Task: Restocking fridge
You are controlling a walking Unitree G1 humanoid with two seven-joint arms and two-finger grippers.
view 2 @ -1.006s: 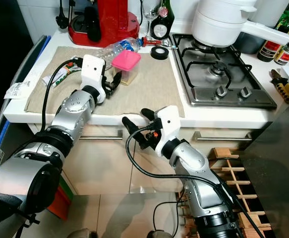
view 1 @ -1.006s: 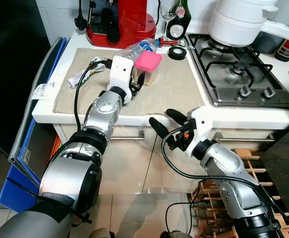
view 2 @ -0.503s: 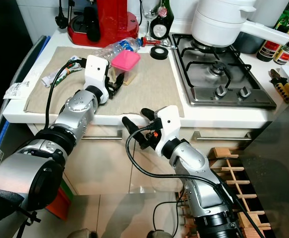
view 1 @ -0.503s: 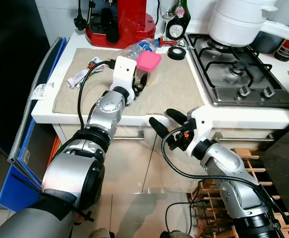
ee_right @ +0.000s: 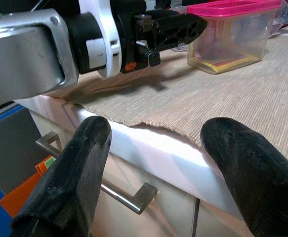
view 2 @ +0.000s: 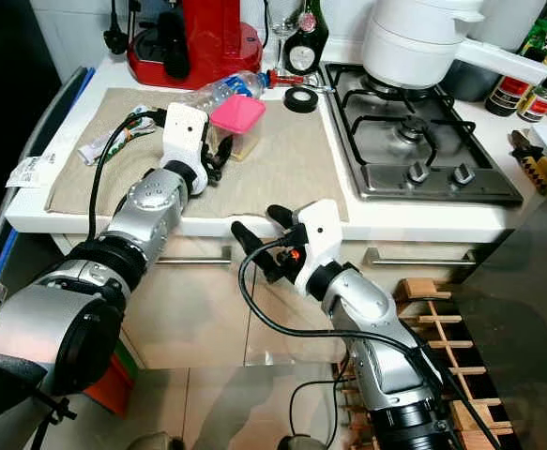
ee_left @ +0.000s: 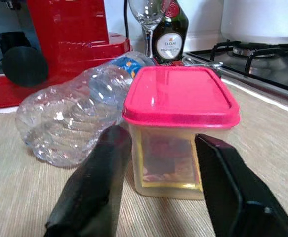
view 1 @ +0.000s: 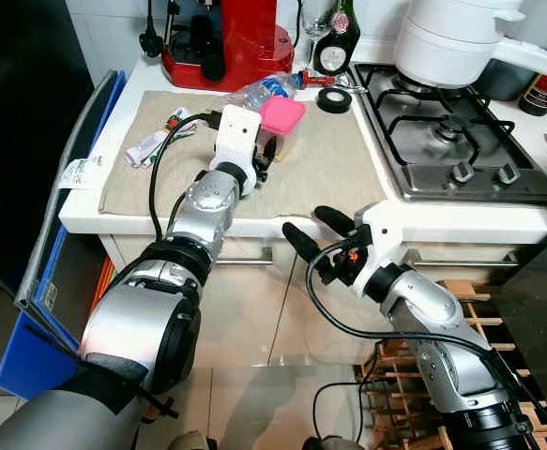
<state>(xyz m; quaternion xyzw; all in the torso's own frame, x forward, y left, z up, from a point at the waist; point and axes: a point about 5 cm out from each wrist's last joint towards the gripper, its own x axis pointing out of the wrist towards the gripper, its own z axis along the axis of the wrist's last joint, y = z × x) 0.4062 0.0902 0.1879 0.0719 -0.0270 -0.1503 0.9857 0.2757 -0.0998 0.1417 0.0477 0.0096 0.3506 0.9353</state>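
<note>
On the beige mat [view 1: 329, 164] that covers the white surface [view 1: 151, 80], the left gripper [ee_left: 161, 163] reaches forward with its two black fingers spread — both just short of a single plastic container [ee_left: 176, 136], the right one overlapping its front in view. That container stands upright toward the mat's rear edge: one square tub with clear yellowish walls, a bright pink lid pressed on top, and something dark reddish inside. Just behind it lies one crushed clear water bottle [ee_left: 79, 111] on its side, and beyond that stand one red coffee machine [view 1: 221, 37], one wine glass [ee_left: 151, 12] and one dark green bottle [ee_left: 169, 34]. In front of the surface's edge, a little above its height, the right gripper [view 1: 315, 232] is held with fingers wide apart — holding nothing — facing the cabinet fronts and one metal drawer handle [ee_right: 129, 197].
</note>
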